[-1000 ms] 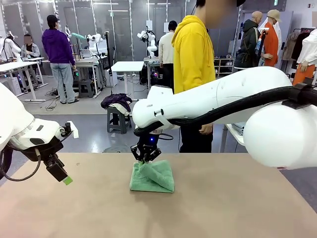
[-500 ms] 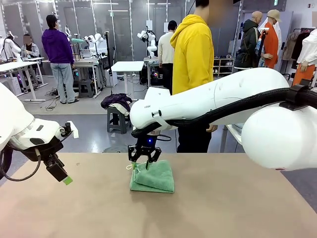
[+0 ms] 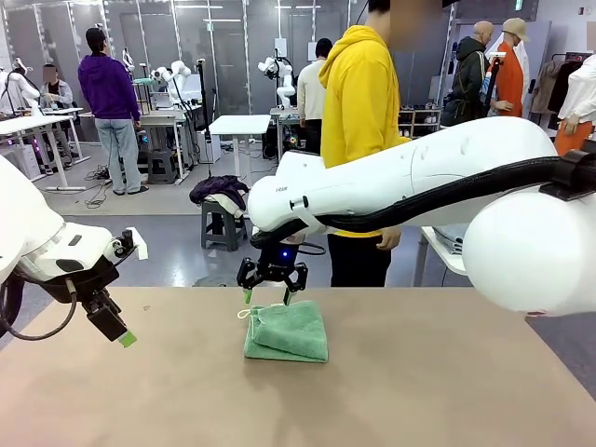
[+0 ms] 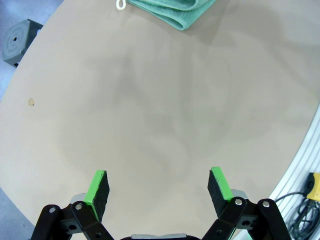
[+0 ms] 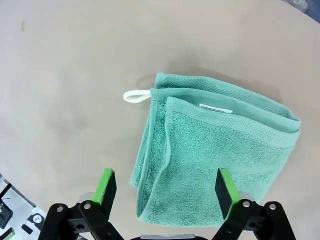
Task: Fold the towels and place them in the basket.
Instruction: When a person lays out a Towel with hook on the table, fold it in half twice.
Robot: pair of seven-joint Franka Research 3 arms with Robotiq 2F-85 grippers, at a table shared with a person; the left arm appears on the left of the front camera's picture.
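One mint-green towel (image 3: 287, 332) lies folded on the brown surface (image 3: 419, 391), a little left of the middle and toward the far edge. It is a compact packet of several layers, with the folded edges stacked on one side. In the right wrist view its thin white cord loop (image 5: 136, 96) sticks out from one corner and lies flat on the surface, and a small white tag (image 5: 216, 108) is visible on an upper layer near the same end.

The right gripper (image 3: 272, 296) hangs just above the far left corner of the towel, pointing down. It is released: the two fingers with green pads stand wide apart and nothing is between them (from its own camera the towel is seen below, between and beyond the fingertips, not touched).

The left gripper (image 3: 124, 337) is at the left side of the surface, well apart from the towel and tilted downward. In the left wrist view its fingers are also spread wide with only bare surface between them, so it is released and carries nothing; the towel and its loop appear at the top edge of that view.

Beyond the far edge of the surface a person (image 3: 363, 102) in a yellow hooded top stands, with one hand hanging at the side.
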